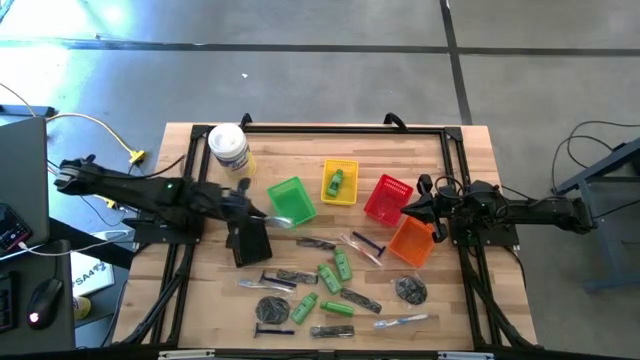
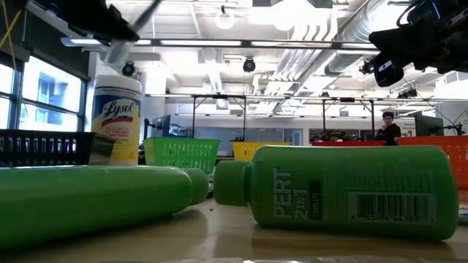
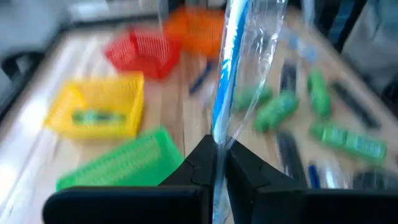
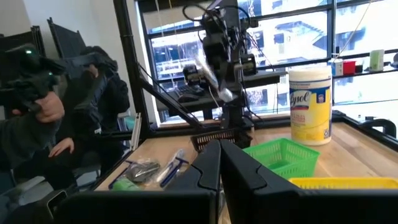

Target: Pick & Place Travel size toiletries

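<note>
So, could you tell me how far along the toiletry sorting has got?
Early. Done: one green bottle lies in the yellow basket. In hand: the left gripper is shut on a clear-wrapped blue-handled item, held above the table by the green basket. Left: the bottles, razors and discs spread on the table. The right gripper waits shut near the red basket.

left hand [image 3: 219,163] clamped, raised | right hand [image 4: 219,163] closed, idle

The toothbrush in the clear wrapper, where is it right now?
The wrapped toothbrush is pinched in the left tool, up off the table in the high view, beside the green basket.
</note>
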Robot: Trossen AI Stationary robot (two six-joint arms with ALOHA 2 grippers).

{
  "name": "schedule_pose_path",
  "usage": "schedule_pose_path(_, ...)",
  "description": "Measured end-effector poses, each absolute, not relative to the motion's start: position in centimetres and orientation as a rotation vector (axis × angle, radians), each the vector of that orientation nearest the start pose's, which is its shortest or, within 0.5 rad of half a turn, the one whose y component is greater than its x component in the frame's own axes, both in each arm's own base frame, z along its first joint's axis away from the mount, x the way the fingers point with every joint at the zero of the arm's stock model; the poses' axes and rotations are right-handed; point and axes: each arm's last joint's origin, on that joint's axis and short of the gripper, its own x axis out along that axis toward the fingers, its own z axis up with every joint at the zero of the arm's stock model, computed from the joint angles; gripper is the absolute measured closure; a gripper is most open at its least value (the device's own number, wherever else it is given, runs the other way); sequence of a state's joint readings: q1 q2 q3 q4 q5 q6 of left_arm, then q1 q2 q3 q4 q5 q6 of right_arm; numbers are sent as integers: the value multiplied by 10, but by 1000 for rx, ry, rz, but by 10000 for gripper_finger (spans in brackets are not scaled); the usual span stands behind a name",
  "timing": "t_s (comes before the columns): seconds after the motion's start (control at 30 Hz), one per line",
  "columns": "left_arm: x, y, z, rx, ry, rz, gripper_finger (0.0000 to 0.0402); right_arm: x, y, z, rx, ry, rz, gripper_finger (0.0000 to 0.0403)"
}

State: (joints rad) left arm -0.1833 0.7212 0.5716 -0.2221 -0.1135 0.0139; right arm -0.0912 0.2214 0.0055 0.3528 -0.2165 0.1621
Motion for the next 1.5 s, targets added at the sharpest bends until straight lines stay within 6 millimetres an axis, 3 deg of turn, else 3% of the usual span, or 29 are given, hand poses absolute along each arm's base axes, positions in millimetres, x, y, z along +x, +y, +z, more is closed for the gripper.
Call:
schedule_pose_path(0.17,134,-22,247,14,159,-71,388,110,-4,180,134,-121,135,400)
schedule_pose_path(0.27,124,-20,232,0,129,-68,387,110,-4,180,133,-120,133,400)
schedule_pose_path(0.63,114,-16,194,-9,135,-17,387,110,-4,180,113,-121,129,400)
schedule_pose_path(0.87,113,-16,188,13,141,-7,387,110,-4,180,106,-122,128,400)
schedule_pose_path(1.17,113,-15,191,-11,135,33,387,110,-4,180,107,-122,124,400)
schedule_pose_path(1.27,115,-14,208,-32,104,69,387,110,-4,180,107,-122,124,400)
schedule_pose_path(1.5,124,-14,266,106,120,122,387,110,-5,180,109,-126,92,400)
